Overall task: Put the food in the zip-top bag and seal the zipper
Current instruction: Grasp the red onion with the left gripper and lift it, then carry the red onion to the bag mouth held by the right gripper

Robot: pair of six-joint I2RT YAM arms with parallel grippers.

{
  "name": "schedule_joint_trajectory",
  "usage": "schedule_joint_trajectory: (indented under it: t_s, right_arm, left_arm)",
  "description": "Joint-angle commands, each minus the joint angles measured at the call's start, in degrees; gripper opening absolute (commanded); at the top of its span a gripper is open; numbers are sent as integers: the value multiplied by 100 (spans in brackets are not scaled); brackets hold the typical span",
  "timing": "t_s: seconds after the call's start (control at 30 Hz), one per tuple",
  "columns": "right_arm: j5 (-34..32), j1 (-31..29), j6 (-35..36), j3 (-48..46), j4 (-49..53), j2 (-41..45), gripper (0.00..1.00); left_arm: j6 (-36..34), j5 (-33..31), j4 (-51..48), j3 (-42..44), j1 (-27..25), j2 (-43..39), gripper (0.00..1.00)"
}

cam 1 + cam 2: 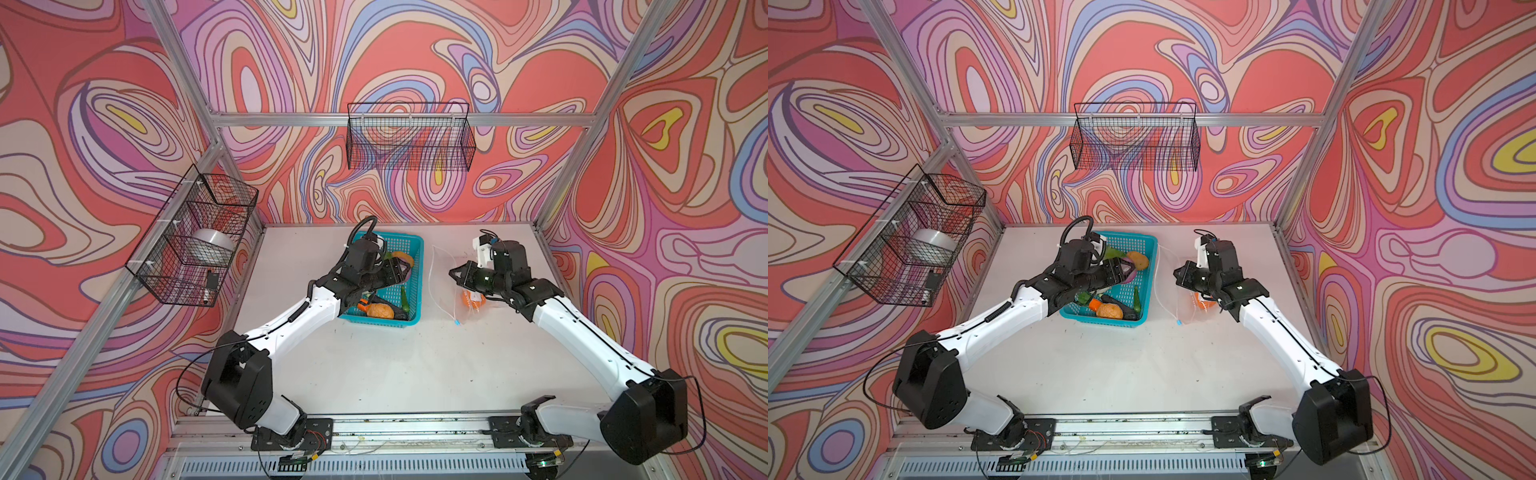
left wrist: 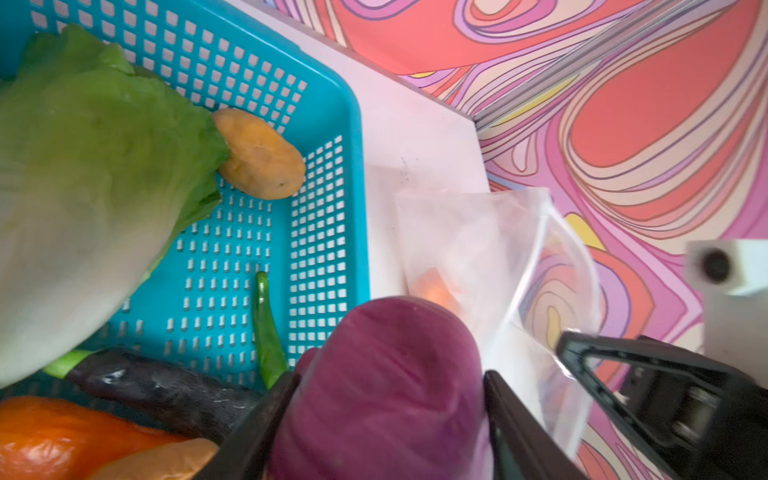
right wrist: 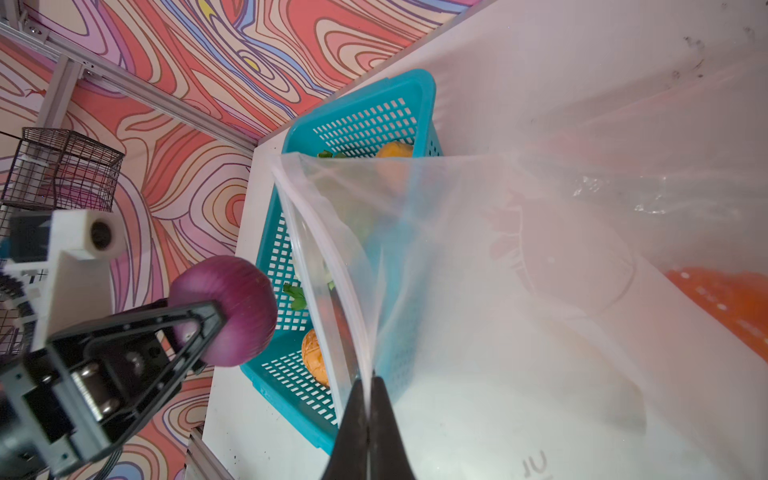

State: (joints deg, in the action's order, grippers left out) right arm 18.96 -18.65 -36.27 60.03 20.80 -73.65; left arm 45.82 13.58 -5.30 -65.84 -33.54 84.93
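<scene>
One purple onion (image 2: 382, 386), round and finely ridged, is sitting between the two black fingers of the left gripper (image 3: 208, 328), whose jaws are standing fairly wide and pressing on its sides. The onion is hanging in the air over the side of the teal basket (image 1: 417, 249) nearest the zip-top bag (image 3: 519, 257), short of the bag's mouth.

The bag, clear and floppy, is lying on the white table (image 1: 374, 365) just beside the basket, on its right in both top views. The right gripper (image 3: 368, 384), jaws fully closed, is pinching one lip of the mouth and lifting it, so the opening is gaping toward the basket. The zipper (image 1: 432, 270) is running as a thin clear track along the mouth edge. Its light-blue slider tab (image 1: 458, 321) is resting at the end nearer the arms' bases. Inside the bag one orange piece (image 1: 471, 302) is lying, partly hidden by the right arm in both top views.

Inside the teal basket are lying:
- a large green-white lettuce (image 2: 83, 187);
- a tan potato (image 2: 259, 153) touching the lettuce leaf;
- a slim green piece (image 2: 266, 328);
- a dark eggplant (image 2: 166, 386);
- a carrot (image 2: 62, 432);
- a ridged orange pumpkin (image 1: 379, 311).

Two black wire baskets are hanging on the walls. The side wire basket (image 1: 166, 266) is holding a silvery roll (image 1: 214, 245), and the rear wire basket (image 1: 409, 137) is hanging on the back wall.
</scene>
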Motion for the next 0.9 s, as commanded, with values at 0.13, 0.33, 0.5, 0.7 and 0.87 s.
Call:
schedule_joint_trajectory:
  t_s: [0.13,0.33,0.5,0.7,0.87]
  right_arm:
    - [64,29,-90,9,-199,-39,0]
    - [64,29,-110,-44,-199,83,0]
    - [108,29,-159,-86,-236,121,0]
    - [169,29,-182,-81,-269,166,0]
    - [290,29,-227,-62,-299,278,0]
  left_arm:
    - [491,152,819,19,-524,-202,51]
    - [673,251,1141,-202,-789,270,51]
    - [699,354,1163,-427,-947,639,51]
    - [690,374,1030,-668,-992,966,51]
    - [335,-68,368,-975,-994,1184,52]
